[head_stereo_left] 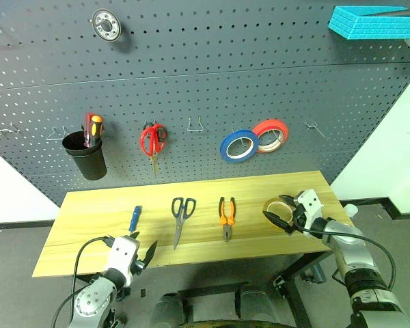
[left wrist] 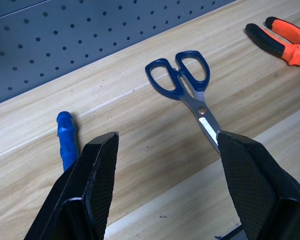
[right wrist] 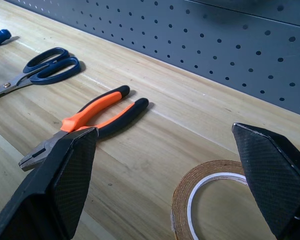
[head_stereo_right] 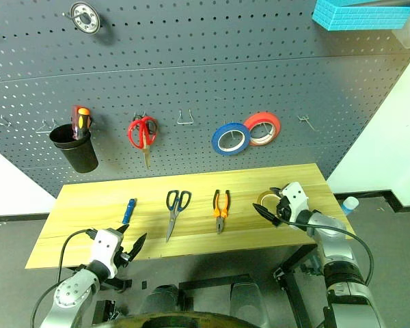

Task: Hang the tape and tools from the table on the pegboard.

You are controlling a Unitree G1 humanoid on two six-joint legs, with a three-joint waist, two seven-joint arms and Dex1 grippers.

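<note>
Nothing from table hung yet on pegboard [head_stereo_left: 212,82]. Tape [head_stereo_left: 276,207], pliers [head_stereo_left: 225,217], scissors [head_stereo_left: 181,217], screwdriver [head_stereo_left: 134,219] all lie flat on table [head_stereo_left: 89,239]. Right gripper [head_stereo_left: 280,216] wide apart, just at tape, not holding. Left gripper [head_stereo_left: 145,254] apart too, empty, near table front edge. Four things left to hang.

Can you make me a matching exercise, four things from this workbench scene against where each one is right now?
Things:
1. pliers
2. red roll
3. yellow tape
4. red-handled scissors

Places:
A. hanging on the pegboard beside the blue roll
B. flat on the table, just ahead of the open right gripper
C. on a pegboard hook, blades down
D. on the table, between the dark-handled scissors and the tape

Pairs: 1-D, 2-A, 3-B, 4-C
</note>
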